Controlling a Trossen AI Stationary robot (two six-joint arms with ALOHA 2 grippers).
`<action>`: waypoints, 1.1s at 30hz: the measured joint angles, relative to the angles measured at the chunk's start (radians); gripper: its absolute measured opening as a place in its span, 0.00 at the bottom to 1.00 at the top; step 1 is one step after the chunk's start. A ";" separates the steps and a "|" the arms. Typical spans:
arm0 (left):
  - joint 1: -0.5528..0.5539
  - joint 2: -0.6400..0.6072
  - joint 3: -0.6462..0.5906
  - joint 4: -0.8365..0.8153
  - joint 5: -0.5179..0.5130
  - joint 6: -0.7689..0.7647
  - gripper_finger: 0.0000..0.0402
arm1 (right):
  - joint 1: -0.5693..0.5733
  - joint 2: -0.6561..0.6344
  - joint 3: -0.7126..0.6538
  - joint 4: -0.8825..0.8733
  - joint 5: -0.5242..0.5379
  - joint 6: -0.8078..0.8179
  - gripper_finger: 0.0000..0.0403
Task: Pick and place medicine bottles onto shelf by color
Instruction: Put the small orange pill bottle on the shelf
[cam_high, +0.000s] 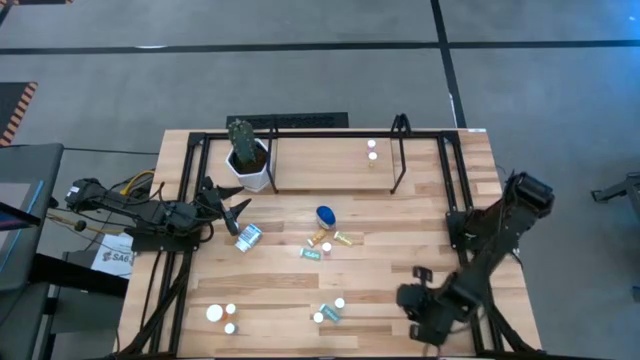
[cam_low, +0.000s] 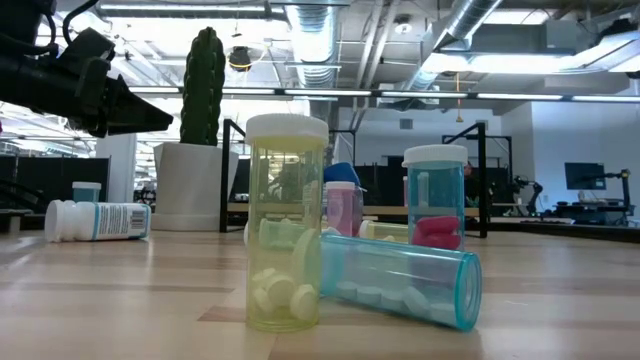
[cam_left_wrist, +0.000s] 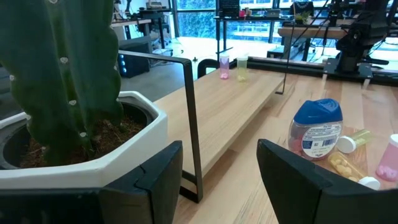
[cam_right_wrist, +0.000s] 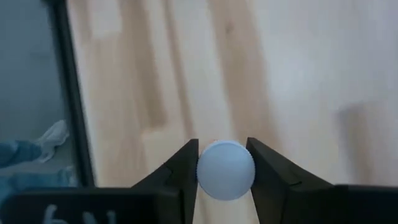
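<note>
Gripping a white-capped bottle (cam_right_wrist: 225, 169) between its fingers, the right gripper (cam_high: 417, 296) sits at the near right of the table (cam_high: 400, 235), fingers closed flat against the cap's sides in its wrist view; the bottle's body colour cannot be told. Step in hand, as I judge it: a bottle just picked, carry under way. The shelf (cam_high: 330, 160) lies along the far edge, with two small bottles (cam_high: 372, 150) already standing toward its right end, one pink and one yellow-green in the left wrist view. Next move calls for travel to the far side over the shelf's black rail, setting down beside a like colour. The left gripper (cam_high: 232, 213) waits near the cactus pot (cam_high: 249, 165) at far left, fingers spread and empty. A white bottle (cam_high: 247, 237) lies on its side just beside it. The blue bottle (cam_high: 326, 215) and several small ones sit mid-table; more stand near left and near centre.
</note>
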 joint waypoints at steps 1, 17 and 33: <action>0.000 0.000 0.000 0.000 0.000 0.000 0.49 | -0.032 -0.003 0.010 -0.013 -0.002 -0.026 0.31; 0.000 0.000 0.000 0.000 0.000 0.000 0.49 | -0.573 -0.014 0.201 -0.143 -0.003 -0.612 0.33; 0.000 0.000 0.000 0.000 0.000 0.000 0.49 | -1.208 -0.014 0.229 -0.005 -0.154 -1.198 0.34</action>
